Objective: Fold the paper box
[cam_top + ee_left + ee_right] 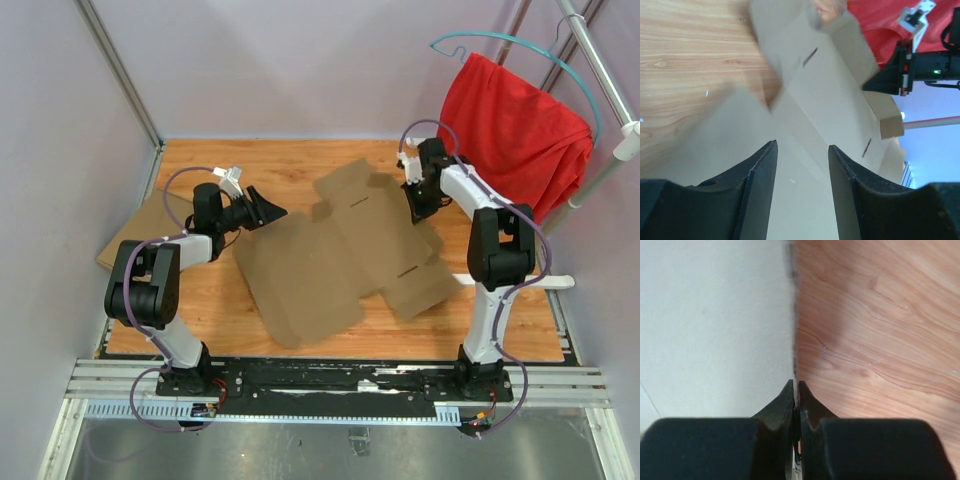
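The paper box (300, 280) lay flat and unfolded in the middle of the wooden table (200, 300), between the two arms. It was one die-cut sheet, brown, w/ several flaps and tabs. Its long axis ran diagonal: from the near-left, where the biggest panel lay, to the far-right side of the table. A shorter band of flaps crossed it. I counted two short slits in the sheet, one toward the far side and one toward the right.

The left gripper (272, 212) hung just at the far-left edge of the sheet and pointed to the right. In the left wrist view its fingers (760, 175) stood apart w/ a medium gap, and the gap showed only cardboard below.

The right gripper (418, 208) was down at the far-right edge of the sheet. In the right wrist view its tips (796, 385) were pressed together, exactly where the edge of the cardboard met the wood. I could not tell if a bit of this edge was pinched between them.

Other things, one of each: a second, lighter cardboard piece (130, 235) at the left edge of the table behind the left arm, a red cloth (510, 120) on the right, and a teal hanger (500, 40) above it.
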You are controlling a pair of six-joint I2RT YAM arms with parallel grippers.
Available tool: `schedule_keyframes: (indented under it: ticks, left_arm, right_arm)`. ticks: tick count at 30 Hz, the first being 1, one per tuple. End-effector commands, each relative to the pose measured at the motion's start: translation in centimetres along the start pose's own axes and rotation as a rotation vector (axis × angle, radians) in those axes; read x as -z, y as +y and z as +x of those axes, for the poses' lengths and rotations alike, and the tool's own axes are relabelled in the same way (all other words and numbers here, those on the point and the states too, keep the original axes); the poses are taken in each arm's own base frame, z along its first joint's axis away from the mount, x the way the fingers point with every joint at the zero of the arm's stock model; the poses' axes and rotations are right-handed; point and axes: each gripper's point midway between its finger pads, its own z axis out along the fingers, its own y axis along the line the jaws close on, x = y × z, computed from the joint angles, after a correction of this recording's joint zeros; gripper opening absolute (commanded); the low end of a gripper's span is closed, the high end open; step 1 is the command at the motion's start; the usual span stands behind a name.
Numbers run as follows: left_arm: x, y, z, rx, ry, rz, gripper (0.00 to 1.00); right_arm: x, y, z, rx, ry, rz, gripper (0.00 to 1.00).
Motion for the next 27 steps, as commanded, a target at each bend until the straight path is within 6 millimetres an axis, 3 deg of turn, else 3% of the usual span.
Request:
schedule_keyframes:
  ticks: [1,10,15,20,23,27]
  left_arm:
    - [0.1,0.2,-0.3,-0.021,-0.016,0.004,0.50]
    - [1.0,-0.9,-1.9,-0.059,-0.098,0.011,0.53]
    - [2.9,-3.1,-3.4,-0.090,-0.194,0.073,0.53]
    - [5.7,-5.9,-5.4,-0.139,-0.317,0.113,0.53]
    - [7.9,-6.9,-6.4,-0.188,-0.426,0.088,0.56]
    - [11.6,-7.1,-7.7,-0.253,-0.626,0.003,0.63]
  right_arm:
    - [4.9,0.9,-2.8,0.015,-0.141,0.058,0.03]
    - [13.5,5.3,-6.3,0.338,-0.315,0.308,0.02]
    - [19.3,7.1,-7.6,0.443,-0.472,0.433,0.03]
    - [24.0,10.6,-8.4,0.732,-0.615,0.658,0.03]
    - [25.1,12.6,-8.3,0.884,-0.643,0.781,0.01]
    - [24.1,13.7,-8.1,1.004,-0.642,0.893,0.01]
